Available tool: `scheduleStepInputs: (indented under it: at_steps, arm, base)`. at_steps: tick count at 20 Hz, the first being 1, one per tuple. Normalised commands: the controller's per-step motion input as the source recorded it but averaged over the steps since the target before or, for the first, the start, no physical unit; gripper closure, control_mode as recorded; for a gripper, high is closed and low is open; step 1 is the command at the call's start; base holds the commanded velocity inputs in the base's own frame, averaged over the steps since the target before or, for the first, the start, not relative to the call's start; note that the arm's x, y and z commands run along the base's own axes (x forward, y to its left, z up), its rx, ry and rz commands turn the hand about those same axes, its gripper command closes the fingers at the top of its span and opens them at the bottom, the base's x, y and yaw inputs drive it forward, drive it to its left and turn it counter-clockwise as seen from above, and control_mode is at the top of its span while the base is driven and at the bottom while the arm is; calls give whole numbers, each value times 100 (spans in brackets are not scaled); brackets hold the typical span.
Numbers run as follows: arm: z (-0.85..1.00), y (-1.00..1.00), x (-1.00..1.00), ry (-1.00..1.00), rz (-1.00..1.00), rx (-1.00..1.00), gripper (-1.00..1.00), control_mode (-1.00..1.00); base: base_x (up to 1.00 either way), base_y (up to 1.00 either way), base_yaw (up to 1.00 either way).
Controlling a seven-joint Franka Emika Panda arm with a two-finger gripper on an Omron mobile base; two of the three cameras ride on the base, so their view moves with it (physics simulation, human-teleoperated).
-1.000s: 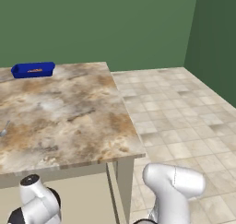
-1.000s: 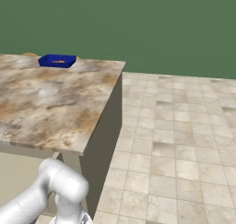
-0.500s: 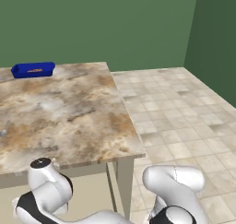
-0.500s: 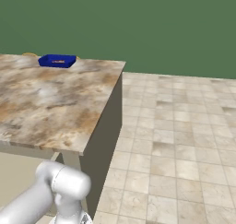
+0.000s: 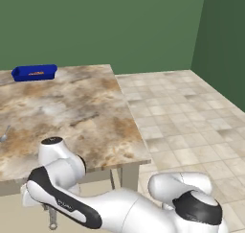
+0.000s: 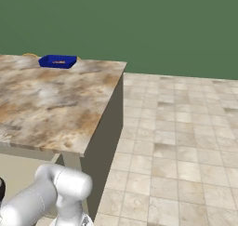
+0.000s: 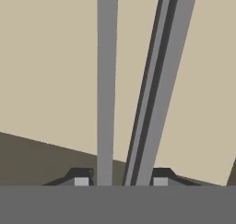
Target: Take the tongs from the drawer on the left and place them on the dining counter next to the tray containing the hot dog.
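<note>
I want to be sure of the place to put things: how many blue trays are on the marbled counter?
1. The blue tray sits at the far left end of the dining counter; the right base view shows no second one.

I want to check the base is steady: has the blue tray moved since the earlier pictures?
No, the blue tray keeps its place at the far left of the counter.
</note>
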Motion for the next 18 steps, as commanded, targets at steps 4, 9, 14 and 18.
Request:
scheduleStepInputs:
  at_steps: [4,9,14,18]
  arm:
    - [22,-20,30,15,21,0,100,-100]
    - [10,-26,4,-4,8,0,100,-100]
    - [53,-16,22,-12,3,0,100,-100]
    - [57,-14,3,-15,0,0,100,-100]
  base:
    - [0,0,0]
    - [0,0,0]
    - [0,0,0]
    - [0,0,0]
